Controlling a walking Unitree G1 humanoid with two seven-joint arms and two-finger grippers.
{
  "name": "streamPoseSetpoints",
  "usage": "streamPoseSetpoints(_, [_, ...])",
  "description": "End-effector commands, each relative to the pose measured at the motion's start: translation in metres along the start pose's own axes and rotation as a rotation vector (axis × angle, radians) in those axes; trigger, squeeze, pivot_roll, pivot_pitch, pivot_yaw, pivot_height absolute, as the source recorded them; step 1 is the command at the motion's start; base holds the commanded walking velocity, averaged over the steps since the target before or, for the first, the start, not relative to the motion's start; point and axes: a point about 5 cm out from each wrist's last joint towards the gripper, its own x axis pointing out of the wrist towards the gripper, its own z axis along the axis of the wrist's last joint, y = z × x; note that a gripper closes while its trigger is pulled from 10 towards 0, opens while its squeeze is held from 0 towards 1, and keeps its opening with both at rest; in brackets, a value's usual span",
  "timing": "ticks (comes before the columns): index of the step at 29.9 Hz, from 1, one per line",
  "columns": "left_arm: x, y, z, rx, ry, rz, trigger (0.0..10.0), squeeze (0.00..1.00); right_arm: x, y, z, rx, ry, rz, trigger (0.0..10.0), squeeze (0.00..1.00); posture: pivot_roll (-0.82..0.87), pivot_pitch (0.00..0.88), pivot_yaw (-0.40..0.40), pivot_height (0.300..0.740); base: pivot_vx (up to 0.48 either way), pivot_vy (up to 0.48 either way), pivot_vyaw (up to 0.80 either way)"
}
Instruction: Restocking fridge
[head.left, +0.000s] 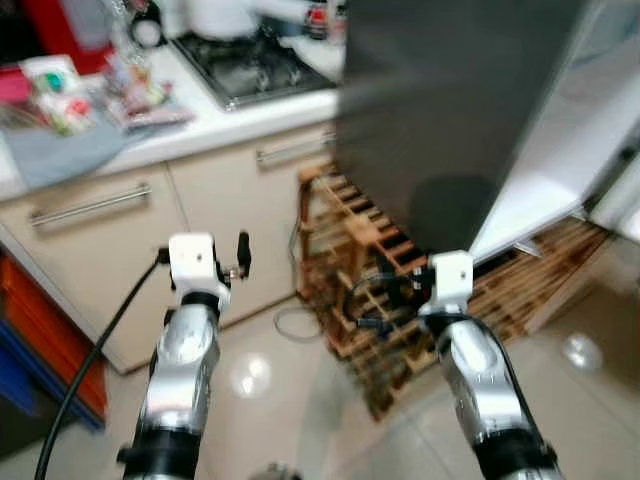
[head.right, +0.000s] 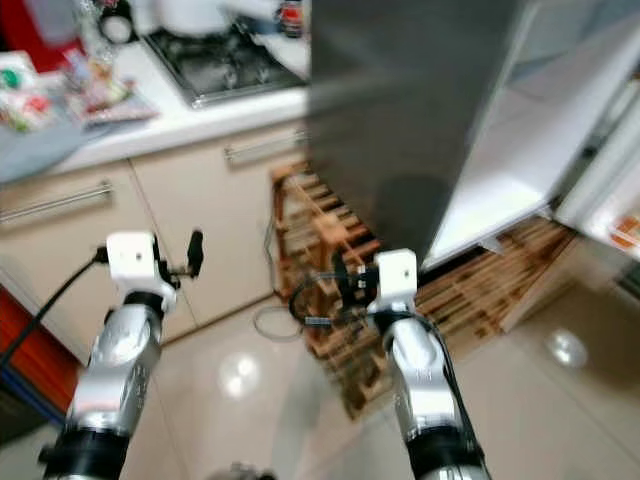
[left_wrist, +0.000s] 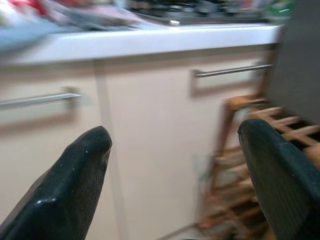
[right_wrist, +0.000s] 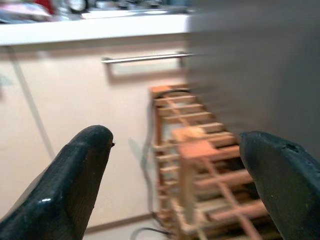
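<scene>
The fridge (head.left: 450, 110) stands ahead of our right gripper (right_wrist: 175, 185) and above it — a tall dark grey side panel, with its door (head.left: 560, 150) swung open further out to the right, white inner face showing. We hold nothing in either gripper. The right gripper's two black fingers (right_wrist: 75, 185) are spread wide apart, empty, pointing at a wooden slatted rack (head.left: 370, 290) that sits low on the floor just against the fridge's dark side. Our left gripper (left_wrist: 175, 185) is likewise spread wide and empty, its fingers (left_wrist: 70, 185) aimed at the cream cabinet fronts (head.left: 110, 250) with long metal bar handles (head.left: 88, 205).

Above those cabinets, beyond the left gripper, runs a white countertop (head.left: 200, 125) — a gas hob (head.left: 250, 65) set into it next to the fridge, and a blurred scatter of packets (head.left: 60, 90) on a grey cloth further left. A black cable (head.left: 90, 370) trails from our left arm (head.left: 185, 370). The glossy tiled floor (head.left: 270, 390) lies below both arms; the head views are blurred.
</scene>
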Motion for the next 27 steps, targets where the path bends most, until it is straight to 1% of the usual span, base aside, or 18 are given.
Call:
streamPoseSetpoints(1, [0.002,-0.003,0.000,0.044,0.007,-0.004,10.0,0.00,-0.001,-0.001,-0.002,0.020,0.011,0.002,10.0,0.02,-0.07,0.000,0.027,0.740,0.000,0.000,0.64])
streamPoseSetpoints(7, [0.003,-0.011,0.004,0.078,-0.016,-0.028,10.0,0.00,0.001,0.004,-0.003,0.033,0.008,0.028,10.0,0.04,-0.06,0.000,0.027,0.740,0.000,0.000,0.63])
streamPoseSetpoints(14, [0.002,-0.013,0.001,0.083,-0.004,-0.040,10.0,0.00,0.000,0.006,-0.005,0.038,0.015,0.038,10.0,0.04,-0.06,0.000,0.028,0.740,0.000,0.000,0.61])
streamPoseSetpoints(23, [0.004,-0.017,0.003,0.093,-0.009,-0.052,10.0,0.00,-0.001,0.009,-0.008,0.041,0.024,0.048,10.0,0.05,-0.06,0.000,0.030,0.740,0.000,0.000,0.59])
streamPoseSetpoints(25, [0.004,-0.017,0.004,0.088,-0.013,-0.060,10.0,0.00,-0.001,0.008,-0.007,0.035,0.020,0.027,10.0,0.03,-0.06,0.000,0.032,0.740,0.000,0.000,0.55])
streamPoseSetpoints(27, [0.005,-0.018,0.004,0.092,-0.014,-0.066,10.0,0.00,0.000,0.007,-0.007,0.033,0.020,0.007,10.0,0.00,-0.06,0.000,0.033,0.740,0.000,0.000,0.00])
